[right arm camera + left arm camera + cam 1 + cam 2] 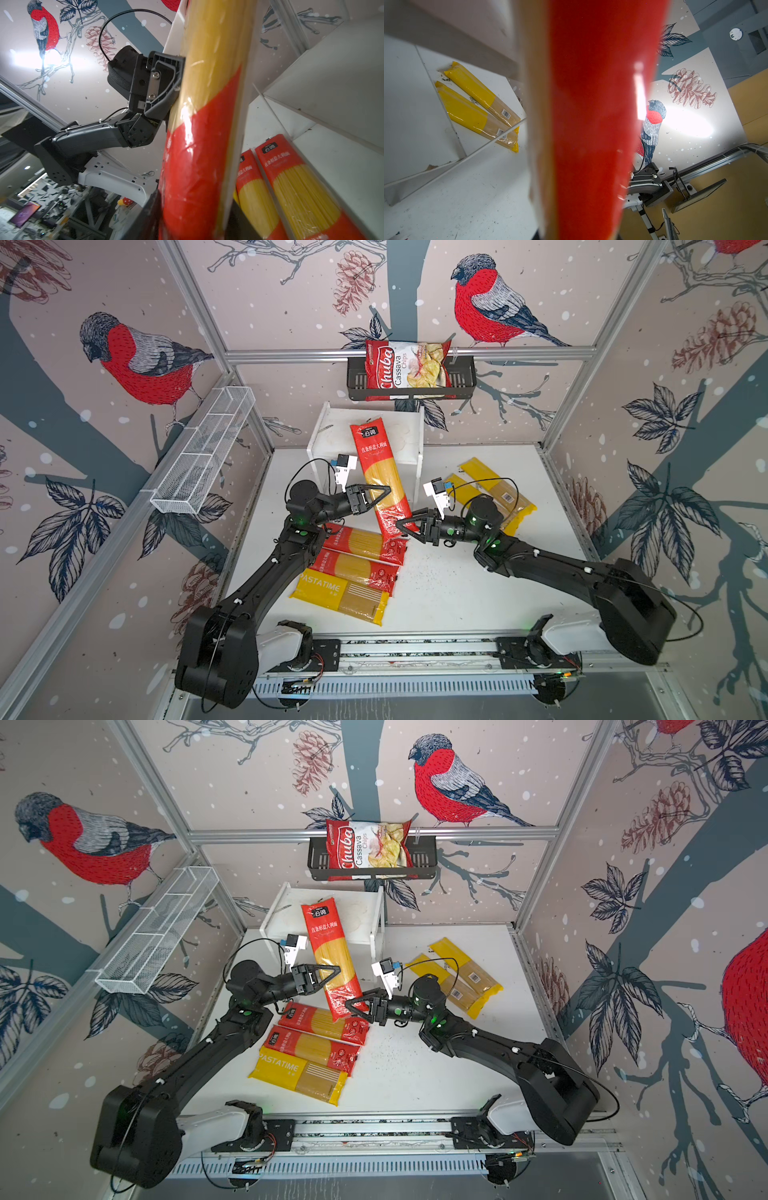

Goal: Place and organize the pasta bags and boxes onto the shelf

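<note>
The shelf (336,427) stands at the back edge of the worktop (457,593), close under the black basket (461,381) that hangs on the back wall. The widest bare part of the worktop is in front, between the two arms and toward the right front corner. On the left wall a wire mesh tray (203,456) hangs apart from the arms.

The bag (405,364) in the basket reads "Chuba Cassava Chips". The yellow packet (340,597) nearest to the front reads "PASTATIME". The red packets carry white Chinese writing and a small black tag. The two yellow packets (484,475) on the right, also seen in the left wrist view (473,87), show barcodes.

The held red packet (380,472) is in the air and tilted. Its top end is over the shelf's top board; I cannot tell if it touches the board. The left claw (386,490) is closed narrow on the packet's left edge, about the middle. The right claw (400,526) is closing on the lower red end from the right; in the right wrist view the packet (207,145) stands between its dark fingers.

Below this lower end two red packets (361,543) lie side by side on the worktop, and the PASTATIME packet lies just in front of them. The two yellow packets lie side by side to the right of the shelf, one partly behind the right arm.
</note>
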`<state>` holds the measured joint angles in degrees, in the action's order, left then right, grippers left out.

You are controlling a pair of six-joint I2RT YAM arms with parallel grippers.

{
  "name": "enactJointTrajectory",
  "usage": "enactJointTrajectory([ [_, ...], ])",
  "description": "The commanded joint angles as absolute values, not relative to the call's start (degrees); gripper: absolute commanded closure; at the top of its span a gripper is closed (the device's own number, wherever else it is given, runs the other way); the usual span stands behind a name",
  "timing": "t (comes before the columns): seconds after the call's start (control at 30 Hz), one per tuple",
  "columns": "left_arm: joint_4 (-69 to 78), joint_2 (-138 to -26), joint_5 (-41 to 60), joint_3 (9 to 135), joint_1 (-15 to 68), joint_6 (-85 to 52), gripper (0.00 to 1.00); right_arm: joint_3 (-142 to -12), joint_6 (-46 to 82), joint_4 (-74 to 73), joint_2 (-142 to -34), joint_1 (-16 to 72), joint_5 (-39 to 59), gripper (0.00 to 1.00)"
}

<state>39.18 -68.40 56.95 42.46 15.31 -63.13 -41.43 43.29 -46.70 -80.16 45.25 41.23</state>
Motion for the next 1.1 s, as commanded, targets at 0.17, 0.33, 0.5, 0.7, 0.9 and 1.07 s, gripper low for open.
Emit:
enactJointTrajectory([
  [0.17, 46.58, -67.34, 55.45, 42.96, 12.83, -65.64, 0.49, -42.83, 52.60, -58.76, -83.33, 46.76, 39.04, 0.82],
  [0.33, 47.43, -65.85, 54.61, 40.65, 10.75, -67.28, 0.37, -43.94, 61.32, -67.50, -86.80, 46.76, 35.85, 0.91],
  [0.5, 48.29, -62.25, 53.90, 36.95, 8.94, -68.48, 0.26, -46.46, 69.45, -71.33, -88.92, 46.92, 29.73, 0.94],
  [0.7, 49.89, -57.35, 51.59, 33.50, 7.44, -69.21, 0.18, -51.47, 75.93, -69.24, -91.25, 47.92, 22.63, 0.95],
  [0.9, 50.24, -54.54, 48.16, 31.81, 7.15, -70.73, 0.16, -59.00, 79.16, -64.65, -95.79, 49.89, 18.94, 0.91],
  [1.07, 52.92, -54.14, 46.44, 30.52, 7.12, -72.58, 0.14, -61.95, 78.84, -61.51, -97.38, 51.05, 18.26, 0.72],
])
